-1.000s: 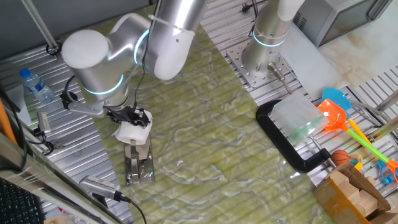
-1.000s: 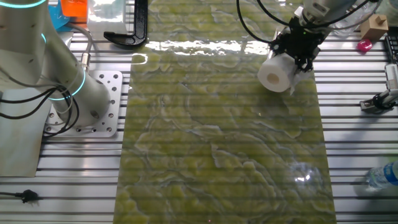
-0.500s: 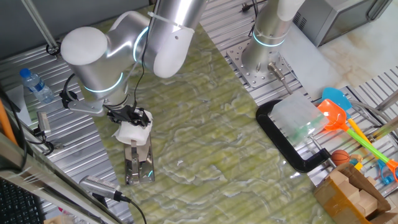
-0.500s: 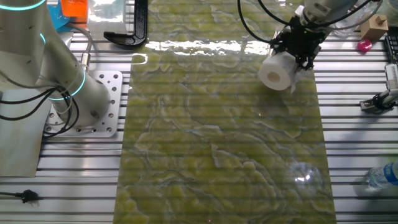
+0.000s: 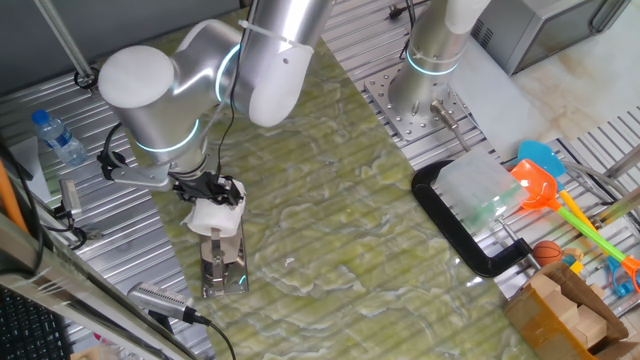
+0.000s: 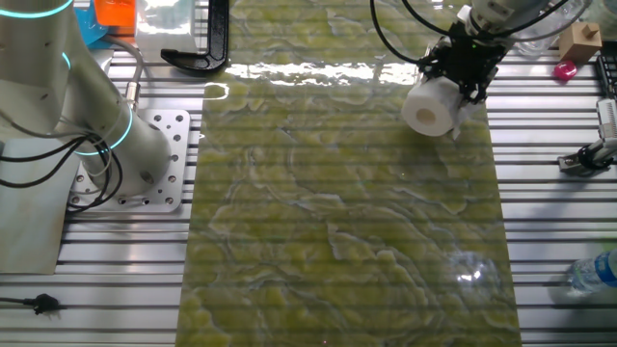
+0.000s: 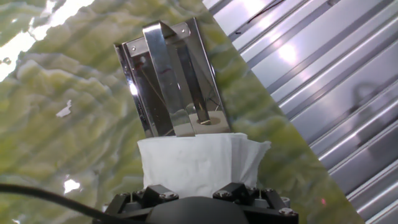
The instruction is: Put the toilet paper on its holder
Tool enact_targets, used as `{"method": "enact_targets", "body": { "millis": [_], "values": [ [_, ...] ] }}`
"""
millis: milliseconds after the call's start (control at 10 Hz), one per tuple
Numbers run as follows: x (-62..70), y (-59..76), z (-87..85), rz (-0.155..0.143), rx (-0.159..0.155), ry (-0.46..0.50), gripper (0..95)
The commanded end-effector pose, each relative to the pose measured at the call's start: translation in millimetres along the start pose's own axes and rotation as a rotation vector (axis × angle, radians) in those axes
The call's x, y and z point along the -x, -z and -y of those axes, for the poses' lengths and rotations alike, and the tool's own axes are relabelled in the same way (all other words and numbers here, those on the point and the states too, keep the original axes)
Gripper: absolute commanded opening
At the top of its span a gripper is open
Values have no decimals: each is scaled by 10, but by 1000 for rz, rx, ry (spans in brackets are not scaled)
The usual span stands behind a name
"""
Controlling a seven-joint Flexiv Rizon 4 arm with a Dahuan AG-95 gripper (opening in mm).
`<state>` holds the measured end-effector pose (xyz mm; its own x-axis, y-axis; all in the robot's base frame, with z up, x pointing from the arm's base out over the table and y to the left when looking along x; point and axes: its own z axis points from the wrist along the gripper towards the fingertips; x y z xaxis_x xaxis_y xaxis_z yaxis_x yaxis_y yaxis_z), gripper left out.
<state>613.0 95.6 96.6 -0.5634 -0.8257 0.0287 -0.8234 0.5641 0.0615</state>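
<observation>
The green mottled surface (image 5: 330, 220) lies under me. Just beyond my gripper (image 5: 208, 190), the holder (image 7: 172, 81) lies on it, its shiny plate partly hidden by what I carry. My gripper is clenched around the toilet paper (image 7: 198, 163), which hangs directly over the holder.

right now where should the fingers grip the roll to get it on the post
Across the outer curved wall of the roll, from the end away from the holder, as the gripper seems to do. That leaves the hollow core open toward the post.
</observation>
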Motion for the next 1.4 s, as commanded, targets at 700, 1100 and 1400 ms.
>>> {"method": "enact_targets", "body": {
  "millis": [700, 1100, 1400],
  "values": [
    [11, 4, -10, 13, 8, 99, 0],
    [52, -12, -51, 7, 6, 127, 0],
    [75, -16, -76, 9, 6, 147, 0]
  ]
}}
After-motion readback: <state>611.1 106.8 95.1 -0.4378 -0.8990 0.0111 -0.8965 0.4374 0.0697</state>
